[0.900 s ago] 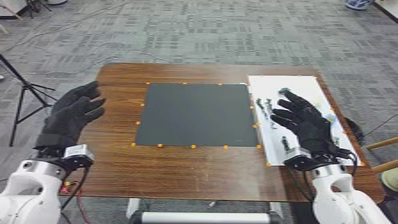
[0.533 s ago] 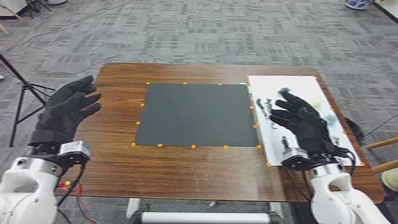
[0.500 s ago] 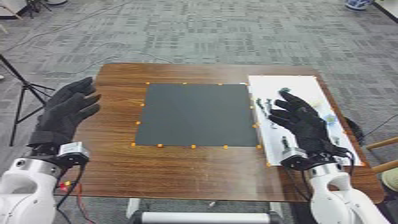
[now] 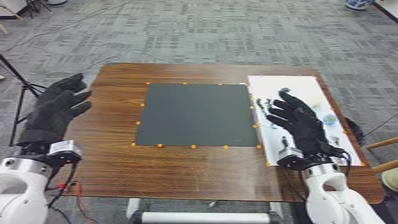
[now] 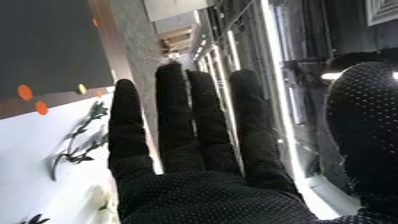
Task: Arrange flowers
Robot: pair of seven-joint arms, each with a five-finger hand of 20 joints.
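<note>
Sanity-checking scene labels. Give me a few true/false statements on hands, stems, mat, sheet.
1. The right hand is over the white sheet. True.
2. The dark mat lies to the right of the sheet. False: it lies to the left.
3. Leafy stems lie on the sheet. True.
4. The left hand grips a stem. False: it is open, holding nothing.
5. Orange dots line the mat's near edge. True.

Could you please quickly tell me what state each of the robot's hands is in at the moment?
Left hand: open, holding nothing.
Right hand: open, holding nothing.
</note>
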